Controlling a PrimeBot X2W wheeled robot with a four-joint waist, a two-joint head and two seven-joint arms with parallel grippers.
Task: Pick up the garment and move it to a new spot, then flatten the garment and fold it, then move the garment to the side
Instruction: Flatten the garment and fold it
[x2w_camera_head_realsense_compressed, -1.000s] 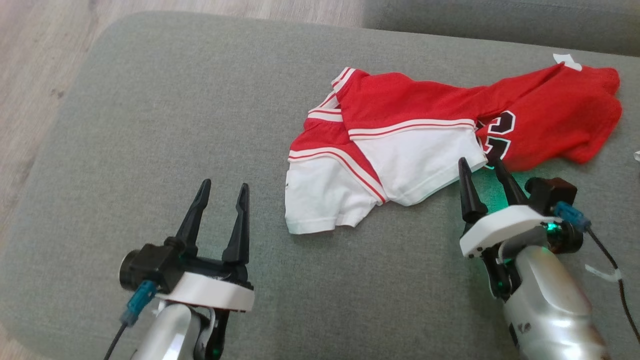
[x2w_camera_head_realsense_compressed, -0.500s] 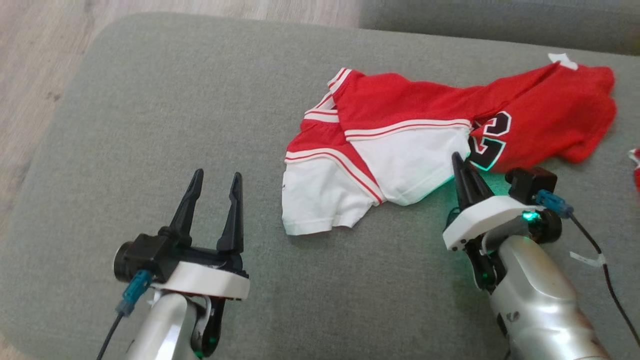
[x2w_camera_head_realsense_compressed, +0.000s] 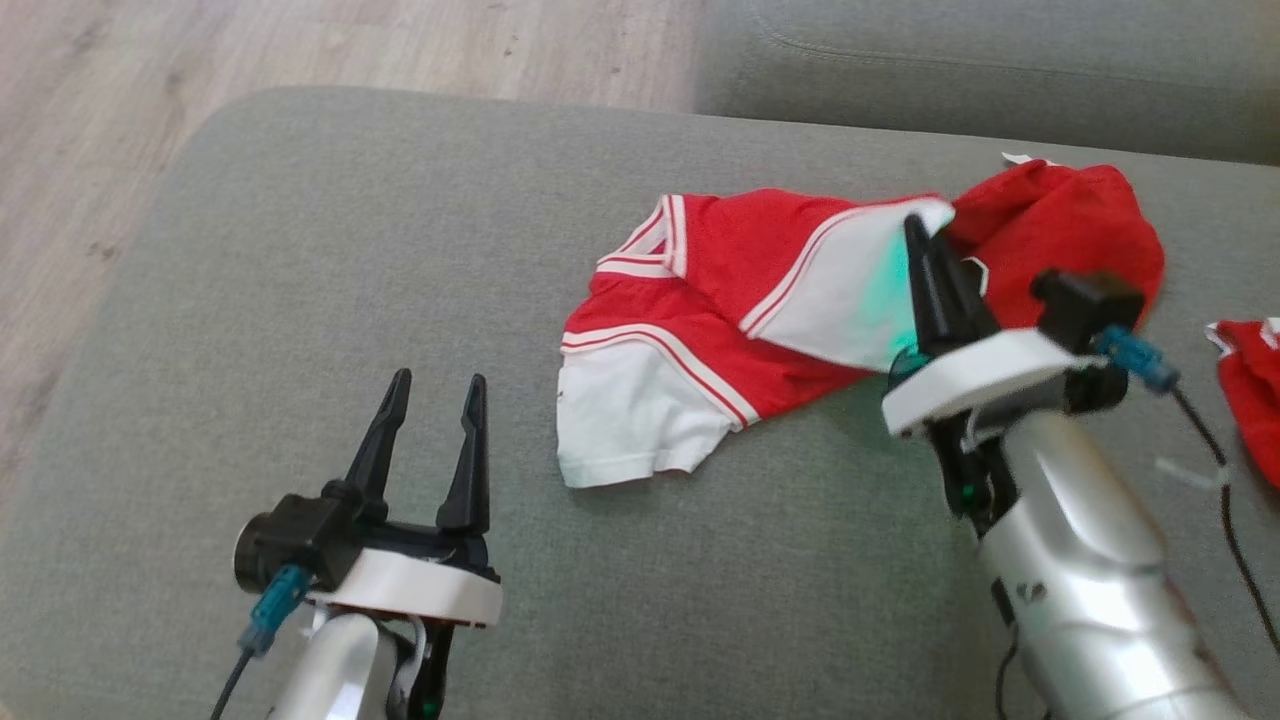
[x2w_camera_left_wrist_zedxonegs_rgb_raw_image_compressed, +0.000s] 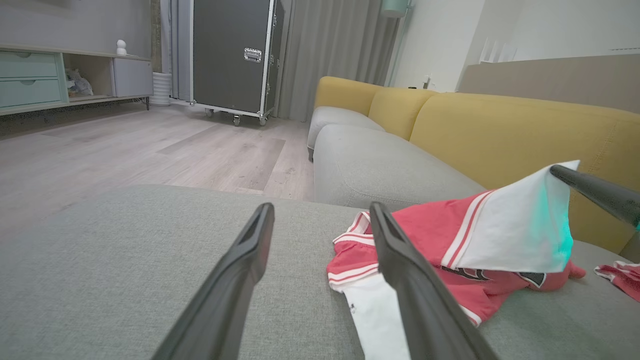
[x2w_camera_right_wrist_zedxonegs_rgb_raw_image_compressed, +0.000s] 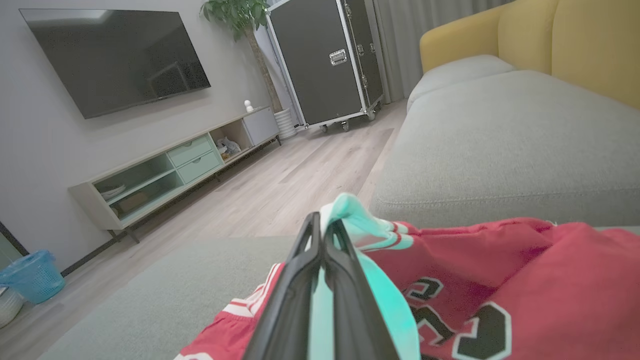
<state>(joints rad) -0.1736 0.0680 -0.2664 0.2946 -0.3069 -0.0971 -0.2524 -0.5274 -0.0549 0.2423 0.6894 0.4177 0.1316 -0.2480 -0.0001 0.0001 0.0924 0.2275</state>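
Garment (x2w_camera_head_realsense_compressed: 720, 300): red-and-white jersey, crumpled on the grey cushion (x2w_camera_head_realsense_compressed: 300, 250), one white corner held up off it.
Handling: probably light, soft and limp, so it should drape and drag rather than slide.
Hold: a hem or corner suits best, and taking a second corner would limit bunching.
Right pincer (x2w_camera_head_realsense_compressed: 918, 235): clenched on the white corner.
Left pincer (x2w_camera_head_realsense_compressed: 438, 380): released, over bare cushion, apart from the garment.
Count: one garment, two pincers, one red scrap (x2w_camera_head_realsense_compressed: 1245, 370) at the right edge.
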